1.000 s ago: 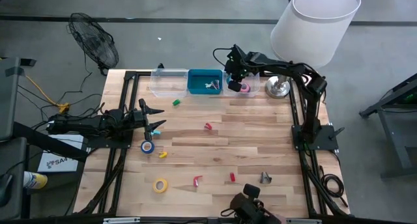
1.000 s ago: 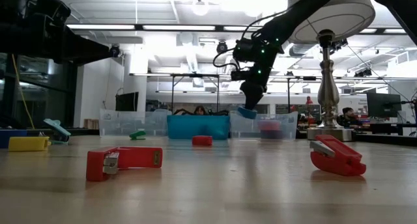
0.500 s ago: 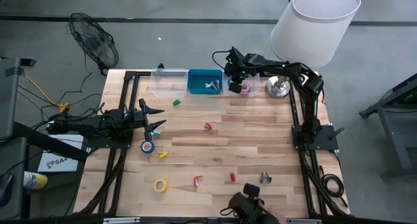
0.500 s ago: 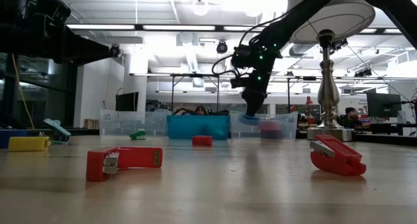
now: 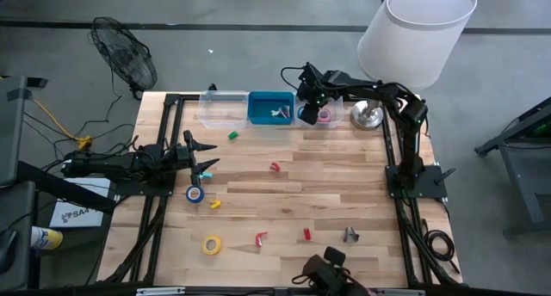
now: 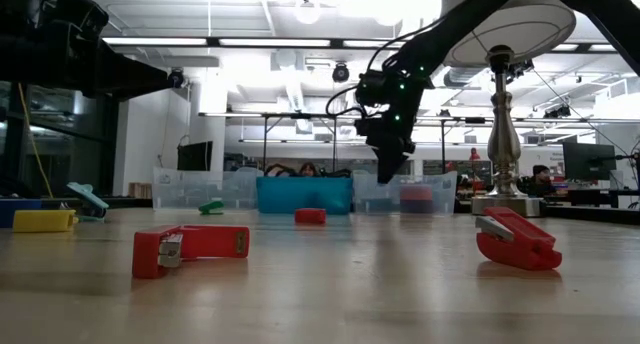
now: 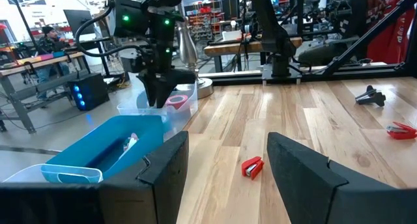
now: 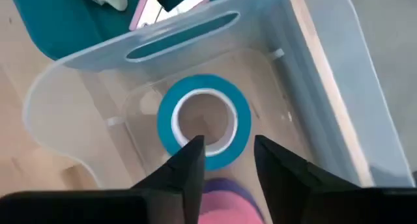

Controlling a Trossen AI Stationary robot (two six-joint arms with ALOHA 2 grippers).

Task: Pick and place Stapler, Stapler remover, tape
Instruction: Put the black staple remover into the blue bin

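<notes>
One blue tape roll (image 8: 204, 119) lies in the clear bin (image 8: 319, 74) beneath the right gripper (image 8: 226, 155), fingers apart.

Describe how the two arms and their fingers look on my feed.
Both arms are dark, jointed links. The right gripper has black cable looping beside it and small green lights on its wrist; its fingers are flat, black and angular. The left gripper has tapered black fingers.

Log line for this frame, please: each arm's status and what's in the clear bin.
right gripper: open, over clear bin | blue tape: in bin, beside pink tape | left gripper: open, idle at table's left edge
</notes>
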